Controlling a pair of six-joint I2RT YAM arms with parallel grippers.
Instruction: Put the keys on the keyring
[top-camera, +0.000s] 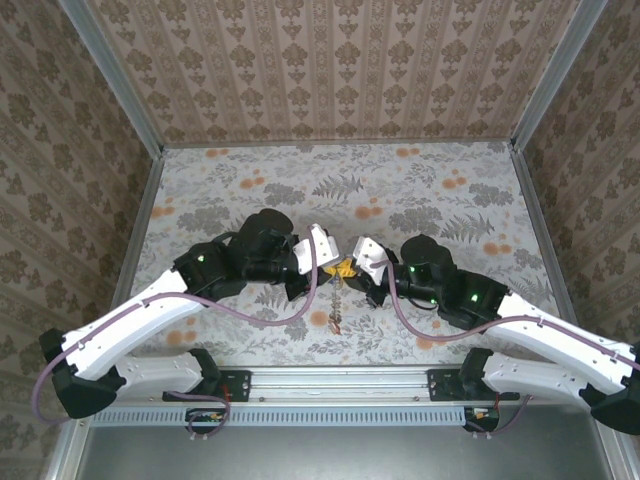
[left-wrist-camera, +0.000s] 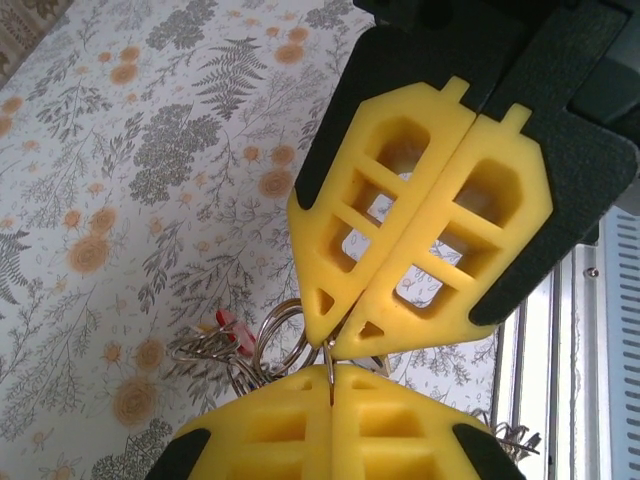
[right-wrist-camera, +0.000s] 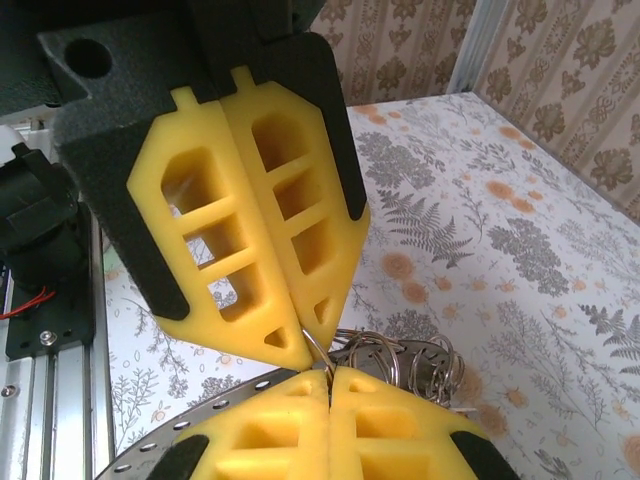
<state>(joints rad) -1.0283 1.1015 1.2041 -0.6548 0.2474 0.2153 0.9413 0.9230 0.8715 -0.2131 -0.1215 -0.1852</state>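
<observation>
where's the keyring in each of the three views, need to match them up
top external: keyring at centre, dangling just below the yellow fingertips.
left wrist: keyring low, left of centre, beside the fingertips.
right wrist: keyring low, right of centre.
shared landmark: the two pairs of yellow fingertips meeting tip to tip.

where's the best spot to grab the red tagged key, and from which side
Probably its red tag, the only part sticking clear, coming from the left in the left wrist view: split rings bunch against its other side.
</observation>
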